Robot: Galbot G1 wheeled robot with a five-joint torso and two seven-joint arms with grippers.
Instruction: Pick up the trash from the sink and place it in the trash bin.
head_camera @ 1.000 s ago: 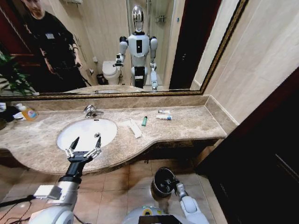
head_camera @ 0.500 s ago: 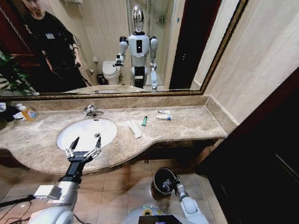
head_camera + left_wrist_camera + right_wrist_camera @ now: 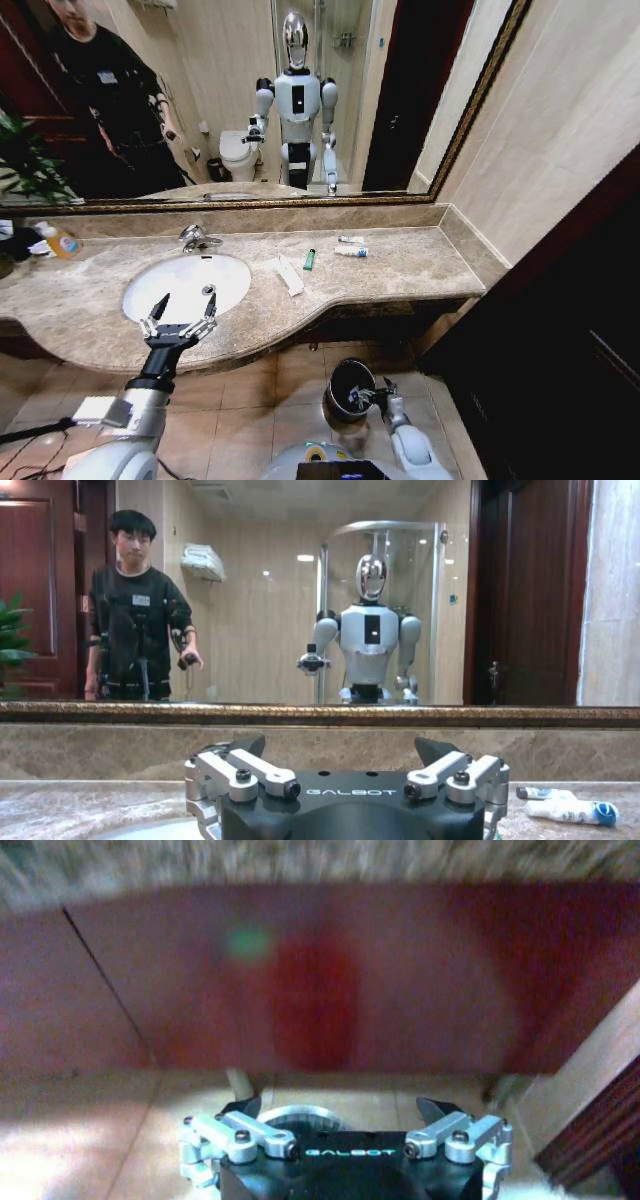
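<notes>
bin: my right gripper hangs spread apart at the trash bin rim on the floor | sink: basin bare, my left gripper spread apart over its front edge | trash: white strip just beside the basin, long axis front-to-back; green lighter and tubes toward the counter's back edge

trash bin mostly hidden, cabinet front blurred
</notes>
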